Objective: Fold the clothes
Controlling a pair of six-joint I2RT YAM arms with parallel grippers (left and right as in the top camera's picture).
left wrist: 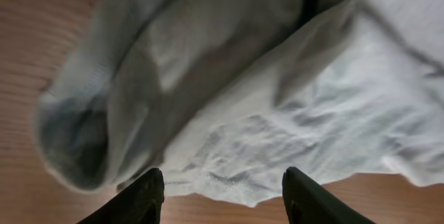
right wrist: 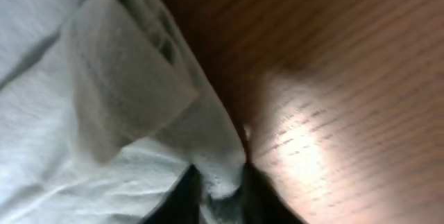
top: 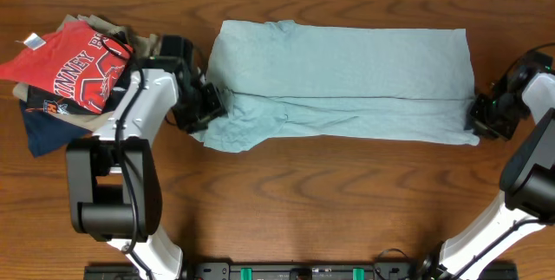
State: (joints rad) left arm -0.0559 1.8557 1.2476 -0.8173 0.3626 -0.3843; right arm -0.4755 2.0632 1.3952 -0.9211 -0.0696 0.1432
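Note:
The clothes (top: 347, 76), a pale blue-grey T-shirt, lie spread wide across the middle of the wooden table, the near edge folded up over the body. At the shirt's left end my left gripper (top: 208, 107) stands open; in the left wrist view its fingers (left wrist: 149, 196) flank the crumpled hem of the shirt (left wrist: 277, 134) without touching it. My right gripper (top: 479, 115) is at the shirt's right near corner. In the right wrist view that gripper (right wrist: 220, 175) is shut on a corner of the shirt (right wrist: 125, 99), with cloth pinched between the dark fingers.
A pile of other garments lies at the far left: a red shirt with white lettering (top: 82, 63) on top, a navy piece (top: 48, 133) under it. Both arm bases (top: 113, 202) stand at the near edge.

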